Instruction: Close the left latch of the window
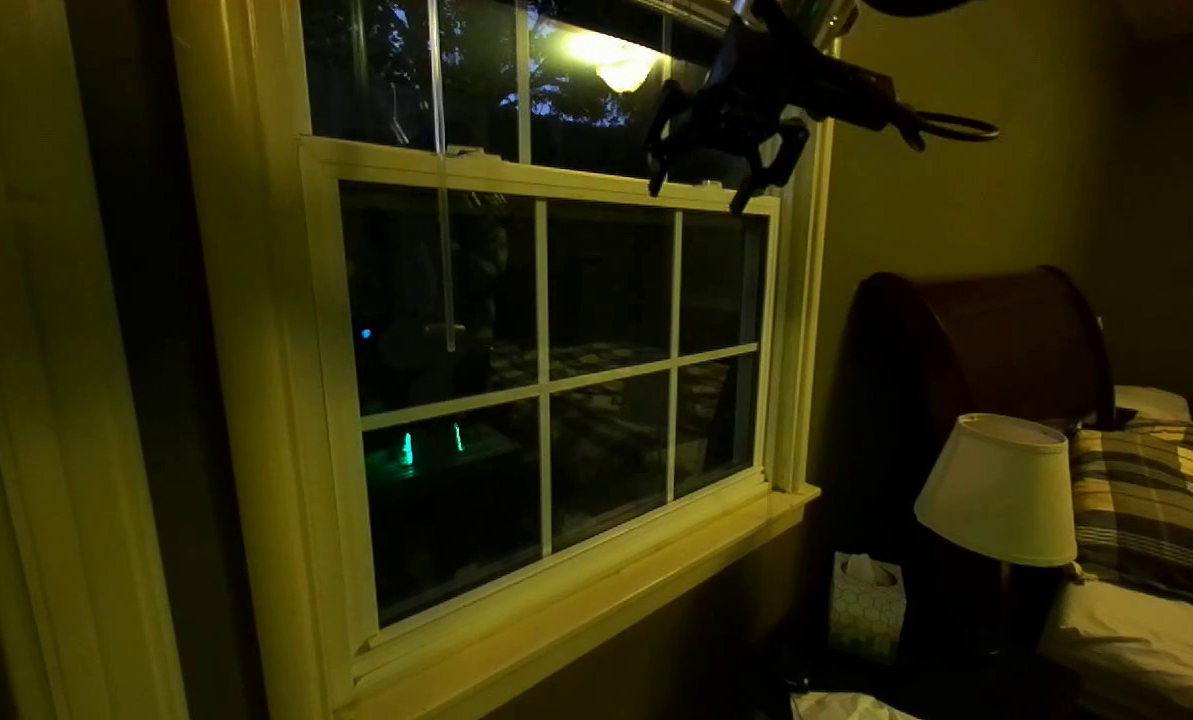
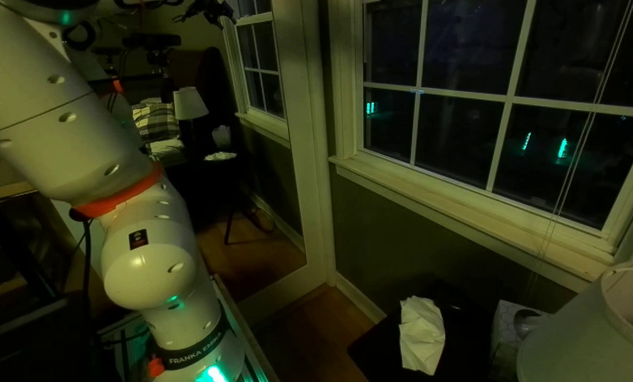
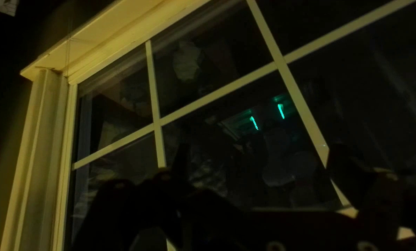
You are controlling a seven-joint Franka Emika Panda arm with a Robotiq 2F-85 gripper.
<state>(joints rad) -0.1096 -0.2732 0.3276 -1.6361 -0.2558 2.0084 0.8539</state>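
Black two-fingered pincer (image 1: 696,200) gapes wide, gripping nothing! The pale little left latch (image 1: 472,153) sits off to its left, partway up the cream-framed, many-paned window (image 1: 544,387), so the reach probably runs leftward.

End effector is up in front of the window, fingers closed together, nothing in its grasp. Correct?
Not the fingers: they stand well apart, with the window visible between them in an exterior view; the wrist view shows the gap too. The rest holds: the end effector is up in front of the window, nothing in its grasp.
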